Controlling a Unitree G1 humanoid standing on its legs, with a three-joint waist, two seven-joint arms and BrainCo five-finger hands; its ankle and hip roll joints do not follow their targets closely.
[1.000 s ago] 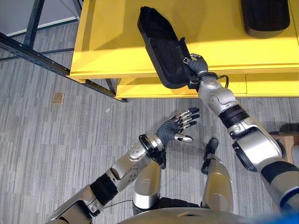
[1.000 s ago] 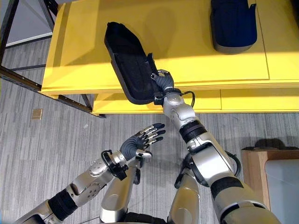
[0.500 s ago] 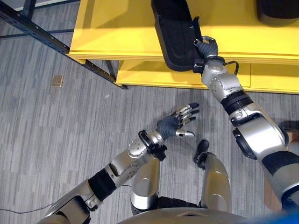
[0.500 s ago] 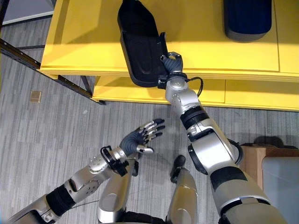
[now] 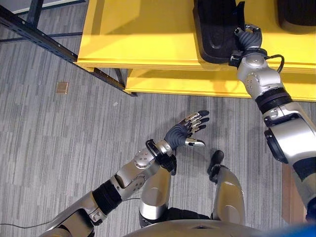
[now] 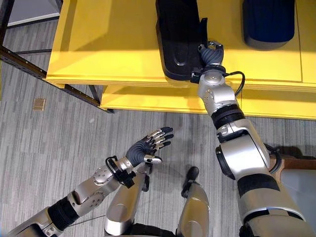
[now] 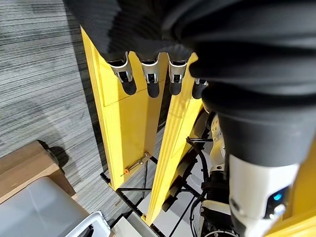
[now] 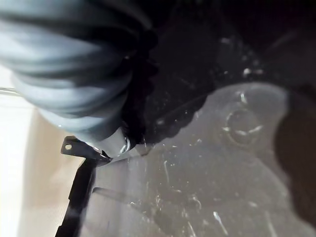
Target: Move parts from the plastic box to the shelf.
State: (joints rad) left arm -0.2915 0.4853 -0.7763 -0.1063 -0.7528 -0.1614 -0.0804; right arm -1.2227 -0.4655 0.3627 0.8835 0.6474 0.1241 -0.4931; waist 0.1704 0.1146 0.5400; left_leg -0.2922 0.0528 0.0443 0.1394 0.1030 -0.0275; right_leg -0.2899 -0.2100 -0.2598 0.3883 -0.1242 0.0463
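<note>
A long black moulded part [image 5: 215,29] lies on the top of the yellow shelf [image 5: 138,34], its near end at the shelf's front edge. My right hand [image 5: 247,37] reaches up to that end, and its fingers curl over the part's raised rim. Very close in the right wrist view are the part's dark surface [image 8: 207,163] and one curled finger [image 8: 74,79]. My left hand [image 5: 185,132] hovers over the floor below the shelf, fingers straight and holding nothing. A second dark part [image 6: 269,22] rests on the shelf further right.
A lower yellow shelf level [image 5: 197,84] juts out under the top one. A dark metal rack beam [image 5: 44,42] runs across the upper left. A small brown square [image 5: 61,87] lies on the grey floor. A wooden stand with a grey box [image 6: 296,177] stands at the right.
My right hand has slid the black part to the right along the shelf and turned it straighter. The view shifted slightly. The left hand has stayed almost still.
</note>
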